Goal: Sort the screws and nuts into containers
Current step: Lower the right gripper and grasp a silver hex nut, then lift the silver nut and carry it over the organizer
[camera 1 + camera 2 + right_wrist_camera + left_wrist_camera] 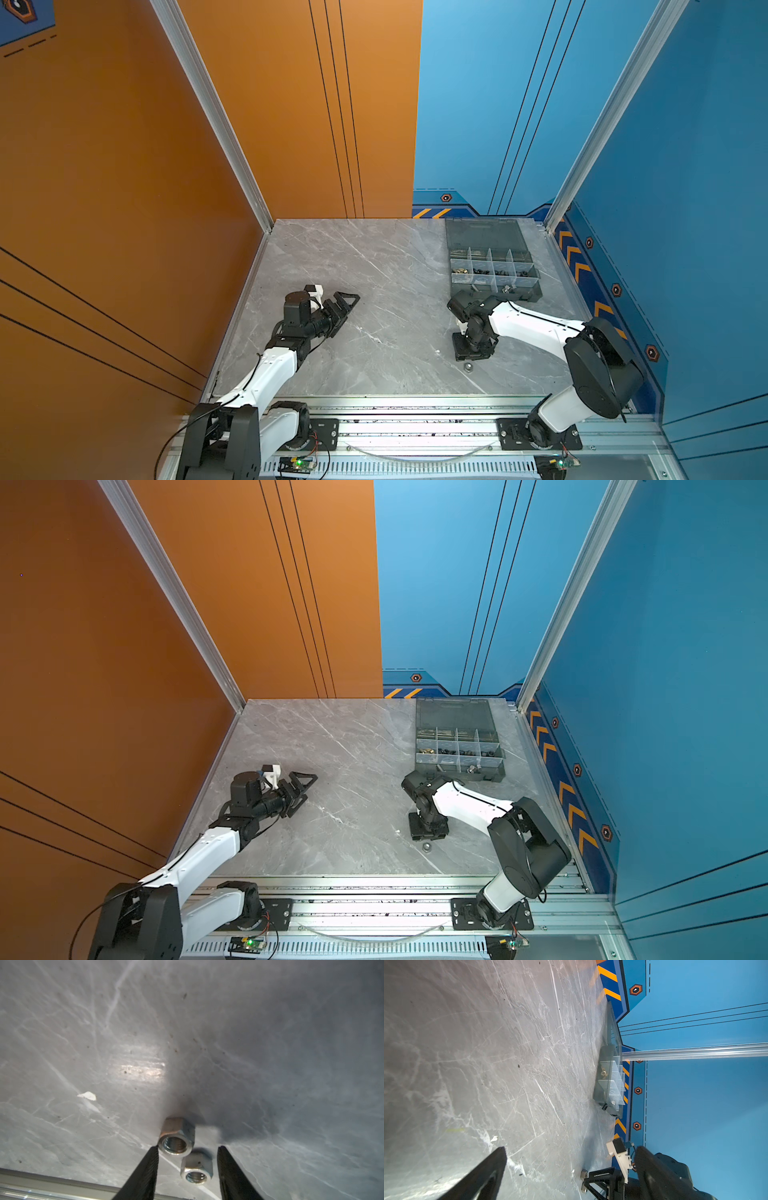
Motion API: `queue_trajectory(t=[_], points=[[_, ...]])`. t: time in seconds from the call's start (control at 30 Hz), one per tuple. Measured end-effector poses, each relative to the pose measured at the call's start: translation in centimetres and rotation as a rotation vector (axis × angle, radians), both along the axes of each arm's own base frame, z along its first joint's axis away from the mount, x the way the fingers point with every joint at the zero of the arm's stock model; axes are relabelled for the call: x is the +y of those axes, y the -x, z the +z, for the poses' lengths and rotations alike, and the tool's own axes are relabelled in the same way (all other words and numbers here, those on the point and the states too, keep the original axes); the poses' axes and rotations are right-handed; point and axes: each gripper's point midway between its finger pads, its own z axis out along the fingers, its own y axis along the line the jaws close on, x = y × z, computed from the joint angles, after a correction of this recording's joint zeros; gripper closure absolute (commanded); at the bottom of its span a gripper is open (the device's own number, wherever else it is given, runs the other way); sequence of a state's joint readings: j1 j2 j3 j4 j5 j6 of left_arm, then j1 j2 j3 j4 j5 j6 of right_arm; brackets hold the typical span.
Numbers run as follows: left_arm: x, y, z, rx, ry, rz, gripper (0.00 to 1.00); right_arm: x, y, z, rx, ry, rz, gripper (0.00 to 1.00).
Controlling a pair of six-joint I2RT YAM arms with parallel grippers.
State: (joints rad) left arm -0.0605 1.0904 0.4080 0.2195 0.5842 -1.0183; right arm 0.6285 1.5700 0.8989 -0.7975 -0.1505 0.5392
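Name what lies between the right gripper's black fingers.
A silver hex nut on the grey marble table, clear of both fingers; a second nut sits beside one fingertip. Right wrist view.

The middle and far left of the tabletop (386, 291) lie bare, a wide passage between the left end effector (348, 300) and the right end effector (187, 1147). The organiser box (524, 294) fills the far right corner, its lid (482, 235) open toward the back wall, and the right arm (536, 326) crosses just in front of it. Between the right end effector's parted fingers (145, 1167) one silver nut (196, 1169) lies clear of both, a second nut (176, 1138) right at one fingertip.
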Motion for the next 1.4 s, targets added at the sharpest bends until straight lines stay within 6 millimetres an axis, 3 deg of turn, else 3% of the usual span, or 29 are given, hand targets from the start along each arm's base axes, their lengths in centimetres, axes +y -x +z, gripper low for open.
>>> queue_trajectory(t=[0.4, 0.6, 0.77, 1.0, 1.2, 1.3, 1.4], points=[[-0.2, 0.1, 0.0, 0.000, 0.000, -0.006, 0.02, 0.8, -0.9, 0.0, -0.036, -0.029, -0.015, 0.53], [-0.2, 0.1, -0.1, 0.002, -0.001, -0.006, 0.02, 1.0, -0.7, -0.6, -0.021, -0.018, -0.012, 0.60], [-0.2, 0.1, -0.1, 0.003, -0.001, -0.006, 0.02, 1.0, -0.8, -0.7, -0.023, -0.017, -0.012, 0.77], [-0.2, 0.1, -0.3, 0.009, -0.001, -0.006, 0.02, 0.8, -1.1, -0.7, -0.028, -0.016, -0.026, 0.91], [-0.2, 0.1, -0.3, 0.011, -0.001, -0.006, 0.02, -0.9, -3.0, -0.1, -0.058, -0.045, -0.077, 0.94], [-0.2, 0.1, -0.3, 0.011, -0.001, -0.006, 0.02, -2.6, -5.0, 1.5, -0.106, -0.077, -0.133, 0.93], [-0.2, 0.1, -0.3, 0.011, -0.001, -0.006, 0.02, -5.1, -8.3, 4.1, -0.198, -0.115, -0.216, 0.93]])
